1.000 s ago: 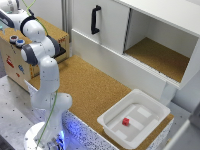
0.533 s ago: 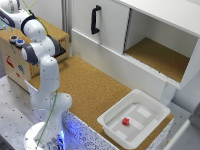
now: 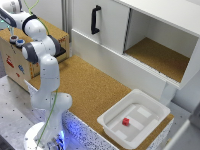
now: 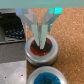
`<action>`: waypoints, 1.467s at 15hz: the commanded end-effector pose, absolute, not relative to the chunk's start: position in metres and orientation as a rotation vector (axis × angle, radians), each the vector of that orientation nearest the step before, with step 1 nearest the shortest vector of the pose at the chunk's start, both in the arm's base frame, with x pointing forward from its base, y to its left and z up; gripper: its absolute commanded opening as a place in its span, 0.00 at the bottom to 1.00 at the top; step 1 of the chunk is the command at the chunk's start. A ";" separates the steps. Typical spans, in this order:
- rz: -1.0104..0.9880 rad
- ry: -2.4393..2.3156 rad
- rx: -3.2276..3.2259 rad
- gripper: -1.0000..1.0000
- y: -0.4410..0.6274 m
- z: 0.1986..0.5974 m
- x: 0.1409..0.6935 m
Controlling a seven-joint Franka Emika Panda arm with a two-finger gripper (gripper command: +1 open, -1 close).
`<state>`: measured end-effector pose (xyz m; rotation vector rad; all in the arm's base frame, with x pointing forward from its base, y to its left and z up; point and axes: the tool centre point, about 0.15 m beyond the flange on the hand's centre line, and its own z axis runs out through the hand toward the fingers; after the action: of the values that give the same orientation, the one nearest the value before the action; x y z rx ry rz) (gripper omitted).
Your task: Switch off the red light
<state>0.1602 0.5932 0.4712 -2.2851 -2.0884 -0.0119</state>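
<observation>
In the wrist view the red light is a round red-topped lamp with a silver metal rim, and it looks dark, not lit. My gripper stands straight over it. Its two pale fingers come together at the tips, shut with nothing held, and the tips rest on or just above the red top; I cannot tell whether they touch it. The blue twin lamp sits right beside the red one. In the exterior view the arm reaches to the far left over a wooden box, and the lamps are visible there.
A white tray with a small red cube sits at the front right of the exterior view. A white cabinet with a black handle and an open compartment stands at the back. Cork covers the tabletop.
</observation>
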 end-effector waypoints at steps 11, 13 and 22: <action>0.031 -2.060 -2.414 1.00 0.595 0.542 0.163; 0.047 -1.991 -2.441 1.00 0.582 0.533 0.174; 0.023 -1.505 -2.630 1.00 0.446 0.506 0.228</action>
<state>0.2049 0.5365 0.5156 -2.6187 -1.7853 0.0368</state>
